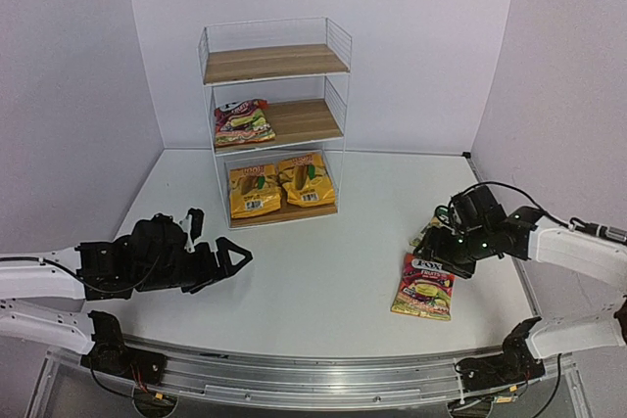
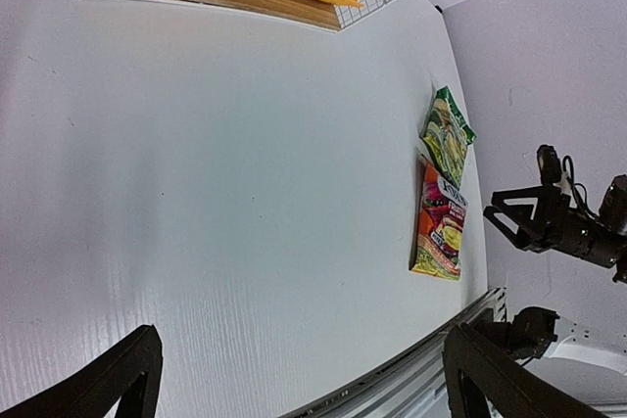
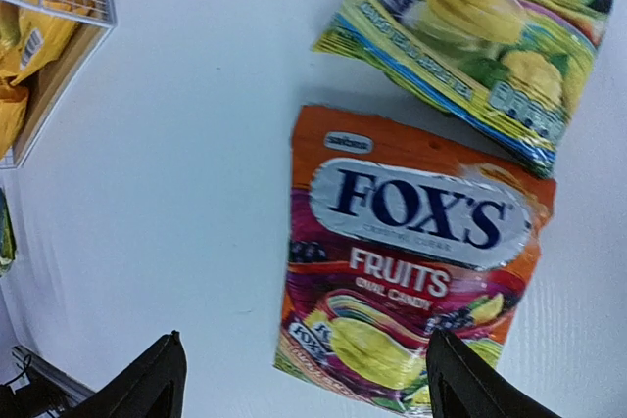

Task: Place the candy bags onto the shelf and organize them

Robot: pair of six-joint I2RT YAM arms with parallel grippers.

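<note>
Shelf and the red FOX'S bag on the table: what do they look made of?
Shelf: thin white wire frame, likely coated metal; boards look like light wood or laminate, matt, with grain streaks.
Red FOX'S bag: probably printed plastic film, glossy; sheen and crinkles show across its face.

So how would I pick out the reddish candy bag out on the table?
Start at the white wire shelf at the back of the table, then come forward to the right gripper. Flat on the table by it lies the bag: red-orange with a FOX'S FRUITS label, unlike the green bag beside it.
</note>
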